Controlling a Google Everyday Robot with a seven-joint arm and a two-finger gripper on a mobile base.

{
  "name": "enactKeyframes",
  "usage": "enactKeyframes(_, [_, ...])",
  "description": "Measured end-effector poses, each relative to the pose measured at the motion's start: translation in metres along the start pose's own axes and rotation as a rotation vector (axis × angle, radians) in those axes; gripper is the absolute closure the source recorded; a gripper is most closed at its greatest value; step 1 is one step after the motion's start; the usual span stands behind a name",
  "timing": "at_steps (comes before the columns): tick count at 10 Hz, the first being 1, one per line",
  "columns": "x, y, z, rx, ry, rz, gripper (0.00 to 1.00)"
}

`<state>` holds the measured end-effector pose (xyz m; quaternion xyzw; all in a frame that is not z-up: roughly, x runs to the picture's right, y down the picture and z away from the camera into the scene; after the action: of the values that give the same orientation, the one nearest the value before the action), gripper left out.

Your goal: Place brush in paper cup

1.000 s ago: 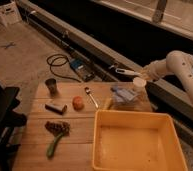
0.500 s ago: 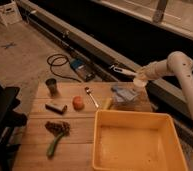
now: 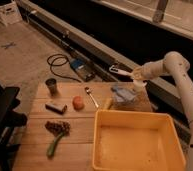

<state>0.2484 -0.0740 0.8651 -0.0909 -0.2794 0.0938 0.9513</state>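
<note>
No text, label, brand, number or sign can be read anywhere in the camera view. The white box (image 3: 5,11) at the upper left of the frame has dark marks on its side, too blurred to make out. A faint cross-shaped mark (image 3: 9,45) lies on the floor at the left edge; it carries no letters. The things on the wooden tabletop (image 3: 40,145) and the yellow bin (image 3: 138,145) at the lower right show no print. The pincer (image 3: 134,75), at the upper right of centre above the tabletop's far edge, is closed on the brush (image 3: 121,71) and bears no marking either.
</note>
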Motion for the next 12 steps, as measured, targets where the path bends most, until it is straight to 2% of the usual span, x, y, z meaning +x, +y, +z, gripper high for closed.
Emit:
enactKeyframes(1, [-0.001, -0.001, 0.002, -0.001, 0.011, -0.018, 1.0])
enactKeyframes(3, [0.008, -0.008, -0.001, 0.004, 0.072, -0.066, 1.0])
enactKeyframes(4, [0.012, -0.011, -0.002, 0.0, 0.088, -0.078, 1.0])
enactKeyframes(6, [0.022, -0.017, 0.0, -0.025, 0.121, -0.118, 1.0])
enactKeyframes(9, [0.027, -0.011, 0.012, -0.08, 0.113, -0.167, 1.0])
enactKeyframes(12, [0.03, -0.001, 0.019, -0.114, 0.105, -0.173, 1.0])
